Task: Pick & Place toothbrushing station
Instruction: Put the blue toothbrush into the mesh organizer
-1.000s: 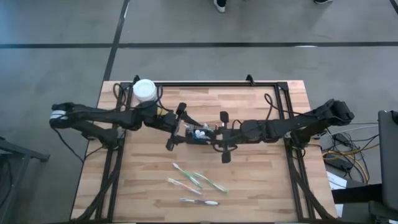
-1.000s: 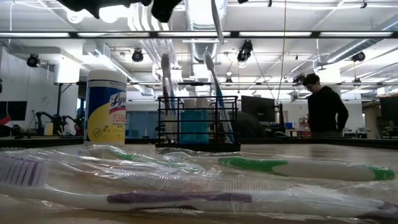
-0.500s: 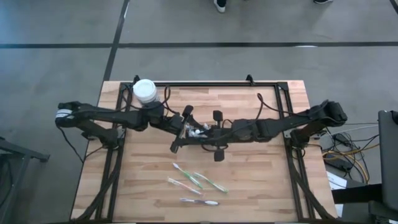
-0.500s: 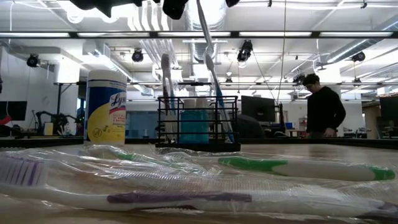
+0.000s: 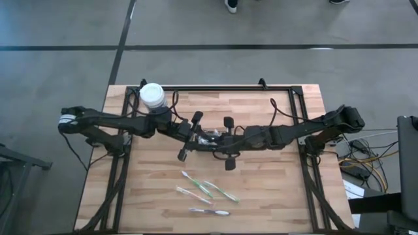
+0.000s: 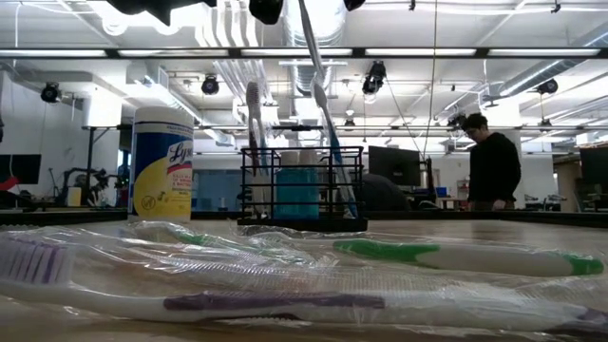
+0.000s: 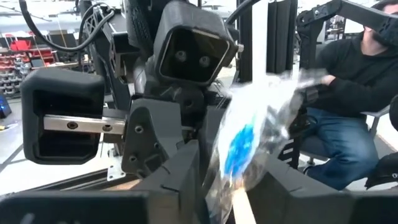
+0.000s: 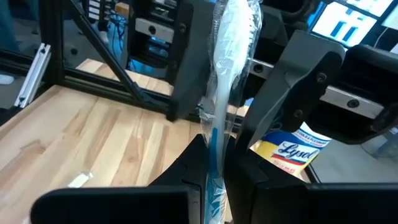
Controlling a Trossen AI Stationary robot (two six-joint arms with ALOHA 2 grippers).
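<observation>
Wrapped toothbrushes (image 6: 285,275) are seen lying on the desk (image 5: 261,196), nearest the low camera. Beyond them the toothbrushing station (image 6: 301,188) is stood upright on the desk, directly beneath both sets of fingers, with brushes held in it. A wrapped toothbrush (image 8: 224,93) is clenched between the right gripper (image 8: 214,163) fingers. The left gripper (image 7: 227,186) fingers are closing on a clear wrapper with a blue mark (image 7: 249,146). A white-capped jar (image 5: 151,94) is placed behind the right fingers.
</observation>
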